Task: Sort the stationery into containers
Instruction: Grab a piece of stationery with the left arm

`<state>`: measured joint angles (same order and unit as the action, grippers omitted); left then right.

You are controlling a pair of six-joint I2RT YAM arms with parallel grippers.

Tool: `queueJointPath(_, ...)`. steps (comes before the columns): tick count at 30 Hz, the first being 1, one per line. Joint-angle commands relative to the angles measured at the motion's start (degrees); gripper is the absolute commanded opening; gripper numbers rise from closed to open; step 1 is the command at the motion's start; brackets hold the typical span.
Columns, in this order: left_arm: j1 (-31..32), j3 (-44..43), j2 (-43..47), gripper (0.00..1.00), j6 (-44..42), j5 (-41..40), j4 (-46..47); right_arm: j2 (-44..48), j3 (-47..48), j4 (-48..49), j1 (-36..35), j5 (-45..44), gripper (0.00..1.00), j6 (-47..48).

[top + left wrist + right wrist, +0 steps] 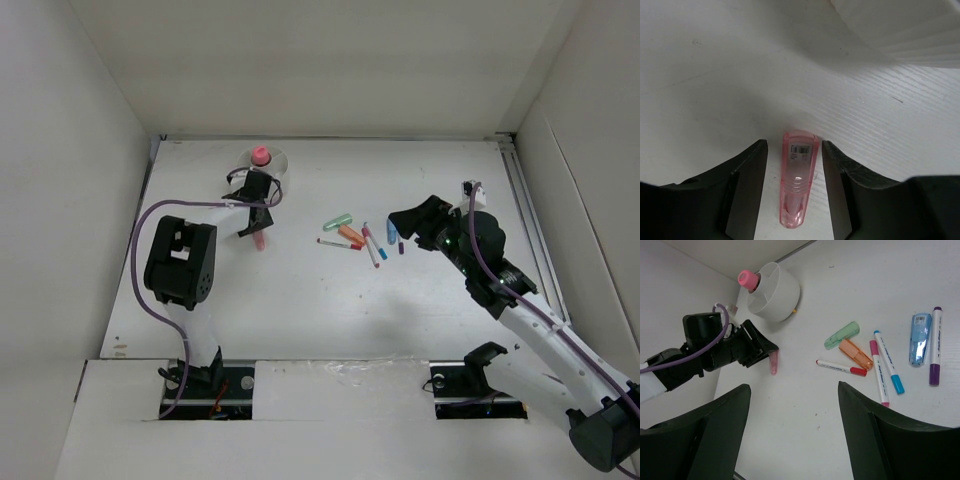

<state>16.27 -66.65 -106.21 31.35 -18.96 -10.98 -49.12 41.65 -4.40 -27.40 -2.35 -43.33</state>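
Note:
A round white divided cup [276, 167] stands at the back left with a pink-capped white bottle [260, 155] in it. My left gripper [794, 146] is open, its fingers either side of a clear pink block [799, 185] that lies on the table, with gaps on both sides. In the top view the left gripper [256, 222] is just in front of the cup. Green [842, 335] and orange [856, 354] blocks, red [841, 368], pink [878, 372], blue [888, 369] and purple [935, 345] markers and a blue block [919, 337] lie mid-table. My right gripper [795, 390] is open and empty above the table.
White walls enclose the table on the left, back and right [560, 170]. The cup [772, 290] stands close to the back left corner. The left arm's purple cable [140, 250] loops out to the left. The right gripper [400, 228] hovers just right of the marker cluster.

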Motion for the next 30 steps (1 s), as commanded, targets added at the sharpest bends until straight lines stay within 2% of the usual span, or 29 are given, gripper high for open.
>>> queueJointPath(1, -0.89, -1.90, -0.40, 0.43, -0.59, -2.22, -1.15, 0.34, 2.91, 2.56, -0.11, 0.68, 0.76, 0.26)
queueJointPath(9, -2.47, -3.31, -2.59, 0.37, -0.59, -0.20, 0.08, -0.18, 2.91, 2.56, -0.11, 1.21, 0.76, 0.26)
queueJointPath(13, -2.47, -3.31, -3.30, 0.31, -0.59, 0.41, 0.08, -0.18, 2.91, 2.56, -0.11, 1.21, 0.76, 0.26)
queueJointPath(18, -2.47, -1.03, -1.89, 0.30, -0.59, 1.56, 0.61, -0.18, 2.91, 2.56, -0.11, 1.21, 0.76, 0.26)
queueJointPath(23, -2.47, 0.47, 1.00, 0.44, -0.59, 2.09, 0.61, -0.18, 2.91, 2.56, -0.11, 1.21, 0.76, 0.26)
queueJointPath(30, -1.42, 1.87, 2.15, 0.45, -0.06, 0.94, -0.44, -0.18, 2.91, 2.56, -0.11, 1.21, 0.78, 0.26)
